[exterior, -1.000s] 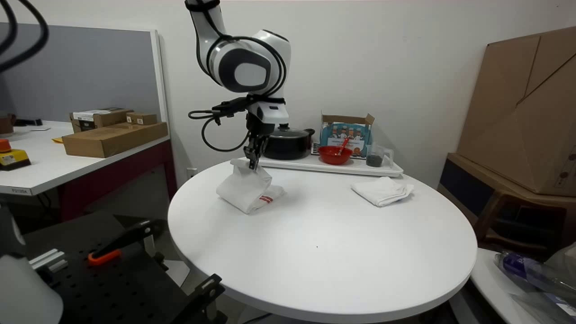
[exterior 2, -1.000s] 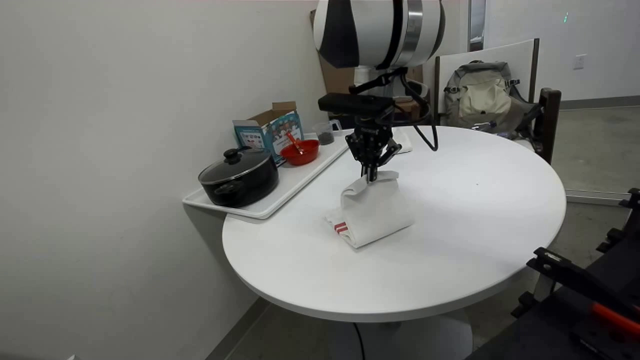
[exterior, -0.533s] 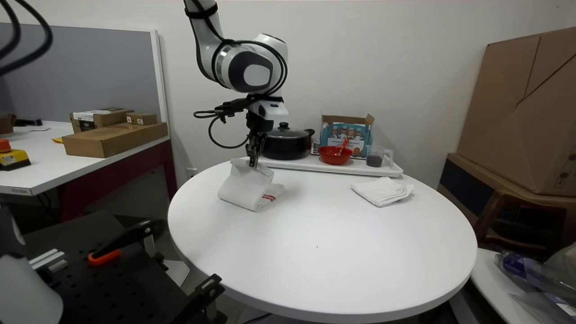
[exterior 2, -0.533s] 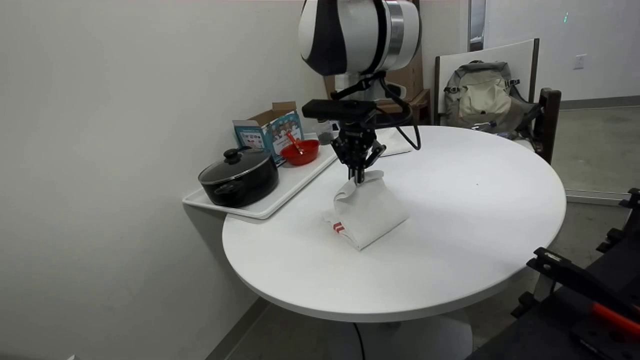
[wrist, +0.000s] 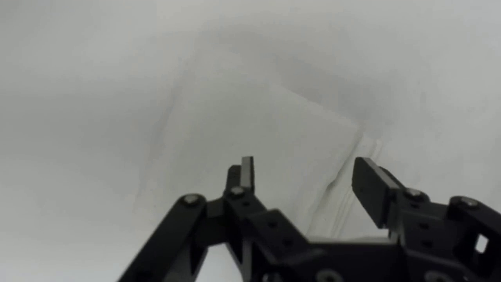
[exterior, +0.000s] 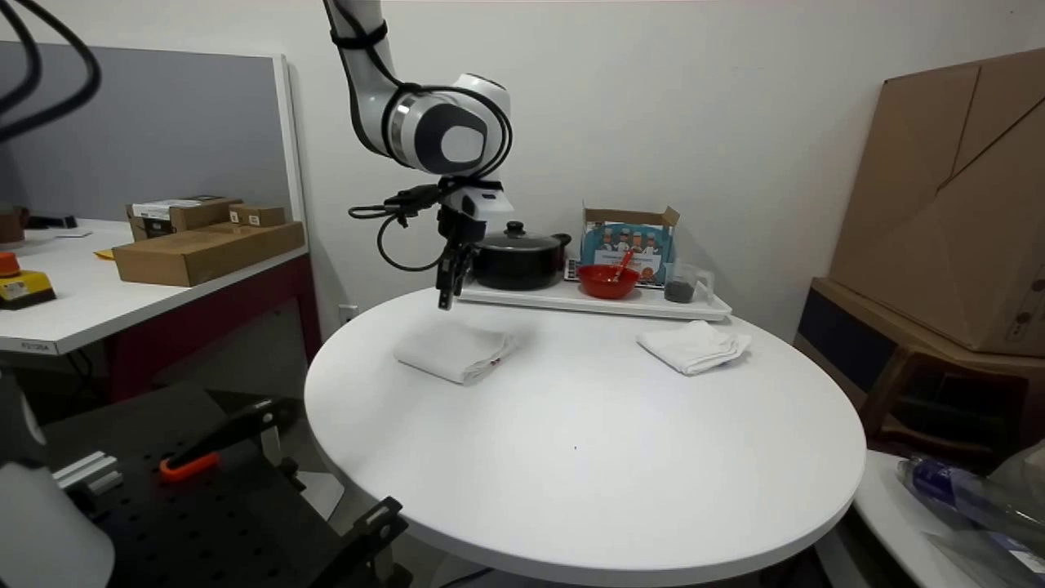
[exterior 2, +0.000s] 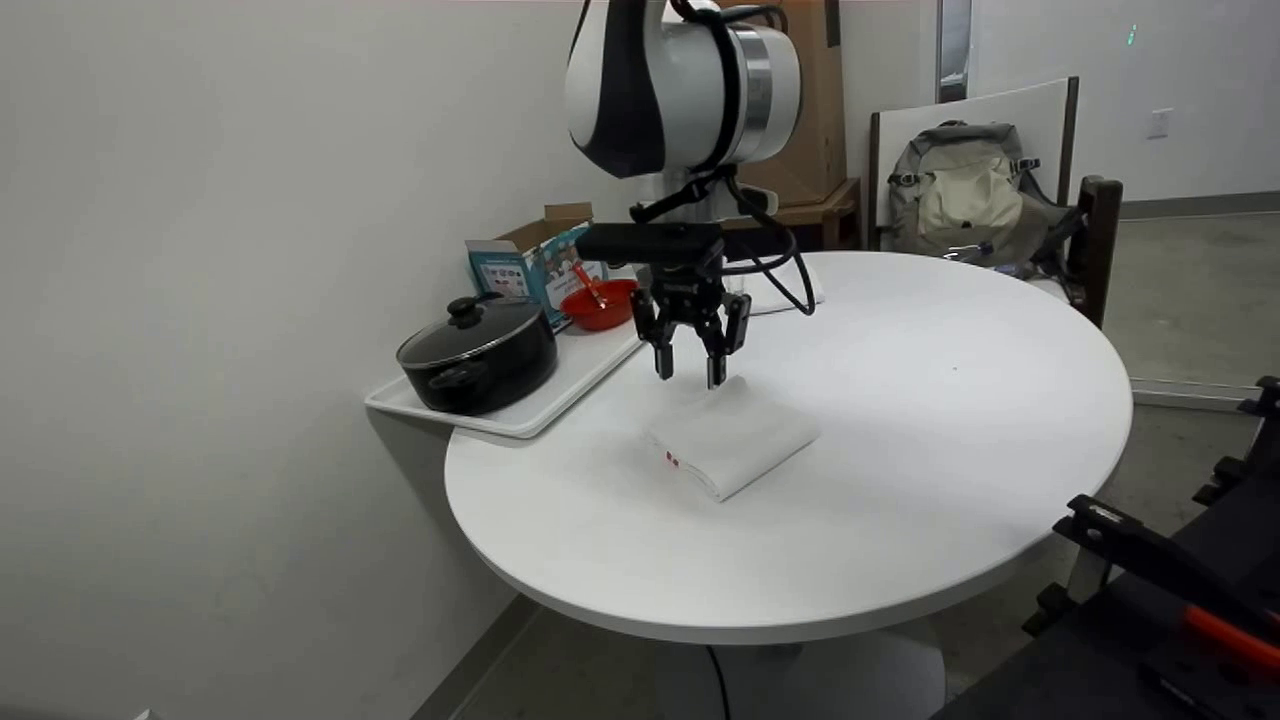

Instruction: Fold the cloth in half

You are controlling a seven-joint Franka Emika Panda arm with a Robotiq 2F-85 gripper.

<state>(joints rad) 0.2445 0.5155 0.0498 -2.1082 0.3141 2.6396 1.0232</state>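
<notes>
The folded white fabric cloth (exterior: 453,351), small red marks at its edge, lies flat at ten o'clock on the round white surface (exterior: 584,490) in an exterior view. I hold my slim black fingers (exterior 2: 716,370) spread wide just above it, apart from the fabric; in the wrist view its stacked layers show between them. At two o'clock on the surface rests a second white cloth (exterior: 694,347), loosely folded. At twelve o'clock sits a long white tray (exterior: 651,299): a black lidded pot (exterior: 518,265) at its nine, a round red bowl (exterior: 600,283) with a red utensil (exterior: 625,261) midway, a printed cardboard box (exterior: 627,238) behind the bowl, and a clear jug (exterior: 679,291) with dark contents toward three
</notes>
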